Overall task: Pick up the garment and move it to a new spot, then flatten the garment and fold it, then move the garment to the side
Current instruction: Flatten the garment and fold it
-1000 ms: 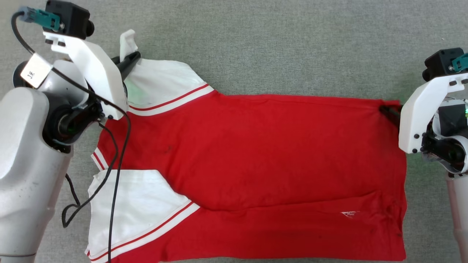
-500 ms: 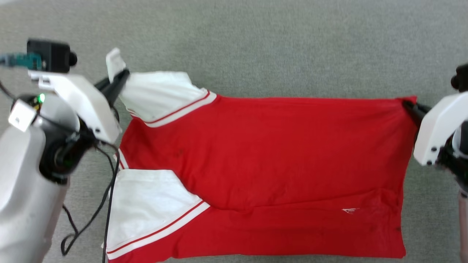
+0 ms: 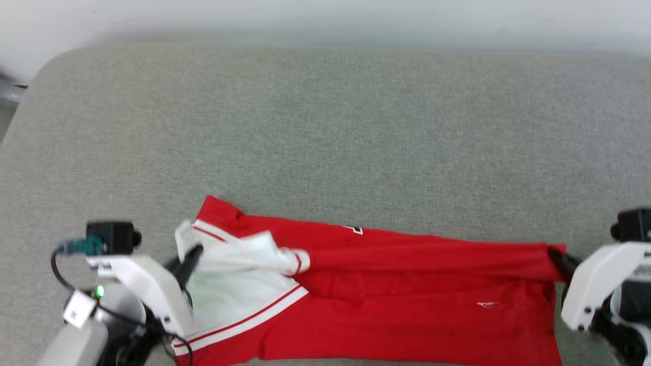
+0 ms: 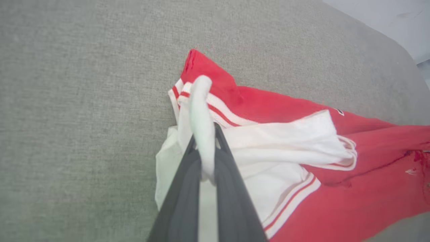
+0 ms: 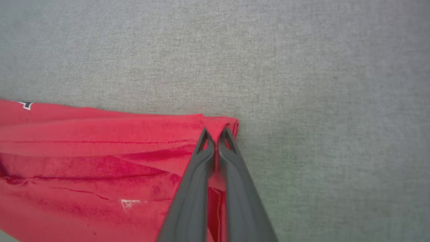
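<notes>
garment [image 3: 407, 315]: lower edge cut off | lettering [image 3: 357, 230]: mostly hidden under fold

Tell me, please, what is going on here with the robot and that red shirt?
The robot is holding the garment, a red jersey with white sleeves, on a grey padded surface. Its left gripper is shut on the white sleeve end and its right gripper is shut on a red corner at the other end. The edge between them is stretched in a line above the rest of the shirt, so this looks like a fold under way.
</notes>
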Available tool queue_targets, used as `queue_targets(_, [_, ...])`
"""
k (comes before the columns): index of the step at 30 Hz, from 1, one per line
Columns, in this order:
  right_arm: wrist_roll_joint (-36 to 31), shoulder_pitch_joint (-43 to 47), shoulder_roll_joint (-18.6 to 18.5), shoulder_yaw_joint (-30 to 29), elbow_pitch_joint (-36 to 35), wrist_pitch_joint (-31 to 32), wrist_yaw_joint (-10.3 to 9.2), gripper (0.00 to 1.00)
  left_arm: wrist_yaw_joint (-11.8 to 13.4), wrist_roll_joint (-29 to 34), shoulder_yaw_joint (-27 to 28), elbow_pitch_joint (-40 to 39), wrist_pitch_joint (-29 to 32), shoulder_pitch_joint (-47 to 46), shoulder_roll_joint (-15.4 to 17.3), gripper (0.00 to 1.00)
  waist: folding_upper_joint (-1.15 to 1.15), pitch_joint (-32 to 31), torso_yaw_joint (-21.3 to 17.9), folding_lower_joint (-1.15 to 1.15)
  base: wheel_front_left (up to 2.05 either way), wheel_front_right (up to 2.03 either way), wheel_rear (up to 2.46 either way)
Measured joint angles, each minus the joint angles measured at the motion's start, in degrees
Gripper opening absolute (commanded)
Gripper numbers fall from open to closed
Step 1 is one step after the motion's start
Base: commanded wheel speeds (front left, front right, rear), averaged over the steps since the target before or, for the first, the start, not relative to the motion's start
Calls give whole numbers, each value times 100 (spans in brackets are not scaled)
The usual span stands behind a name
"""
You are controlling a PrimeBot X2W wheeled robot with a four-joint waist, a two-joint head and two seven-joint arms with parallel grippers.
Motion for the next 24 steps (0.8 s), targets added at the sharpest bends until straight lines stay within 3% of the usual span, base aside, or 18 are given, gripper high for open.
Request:
queue_targets(8, [99, 773, 219, -176, 56, -223, -1, 0, 137, -110, -51, -67, -189, 915, -73, 0, 0, -237, 71, 0, 0, 0, 0])
queue_targets(9, [121, 851, 238, -179, 81, -247, 0, 7, 136, -108, -85, -53, -192, 968, -94, 0, 0, -253, 78, 0, 0, 0, 0])
queue_targets(10, [134, 928, 254, -174, 118, -272, -1, 37, 131, -107, -136, -19, -198, 1003, -132, 0, 0, -267, 83, 0, 0, 0, 0])
queue_targets(11, [137, 1010, 272, -158, 152, -323, -1, 100, 108, -105, -177, 21, -210, 1030, -181, 30, 0, -279, 88, 0, 0, 0, 0])
queue_targets(12, [168, 1074, 302, -148, 192, -403, -1, 100, 94, -99, -207, 56, -267, 1043, -237, 53, 0, -287, 95, 0, 0, 0, 0])
queue_targets(13, [203, 1121, 328, -123, 214, -475, -1, 100, 88, -103, -216, 102, -315, 1043, -300, 100, 0, -292, 100, 0, 0, 0, 0])
queue_targets(19, [270, 1261, 465, 8, 260, -1187, 0, 100, -1, 20, -271, 368, -739, 1023, -515, 100, 0, -338, 80, 0, 0, 0, 0])
queue_targets(24, [292, 1247, 501, 34, 46, -1861, -1, 100, 27, 465, -140, 303, -1569, 863, -546, 100, 0, -411, 29, 0, 0, 0, 0])
